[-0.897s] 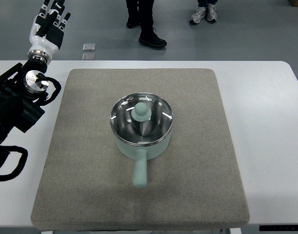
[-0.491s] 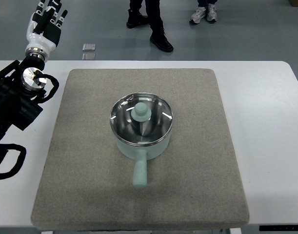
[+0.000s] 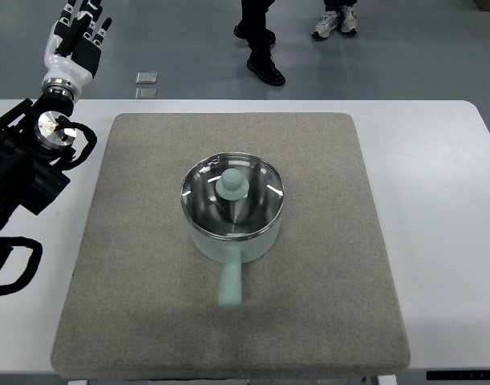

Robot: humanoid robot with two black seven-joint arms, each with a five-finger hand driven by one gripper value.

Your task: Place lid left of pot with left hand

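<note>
Task basically not started. The glass lid (image 3: 232, 196) with its pale green knob (image 3: 230, 186) sits seated on the mint-green saucepan (image 3: 232, 228), which stands near the middle of the grey felt mat (image 3: 148, 321) on the white table (image 3: 437, 200), long handle (image 3: 230, 282) pointing toward the robot's side. The left hand (image 3: 74, 36) is up at the far-left corner, beyond the table's far edge and well apart from the pot; its fingers (image 3: 84, 16) are extended and relaxed, holding nothing. Its black forearm (image 3: 24, 168) lies over the table's left edge, off the mat. Right arm doesn't show anywhere. Mat area left of the pot looks free, so the drop spot seems available. Remaining, as a judgement: bring the left hand over the pot, close on the knob, lift the lid off, carry it left, set it on the mat beside the pot, release. A person's legs and shoes (image 3: 265, 68) show on the floor past the table, not involved.
</note>
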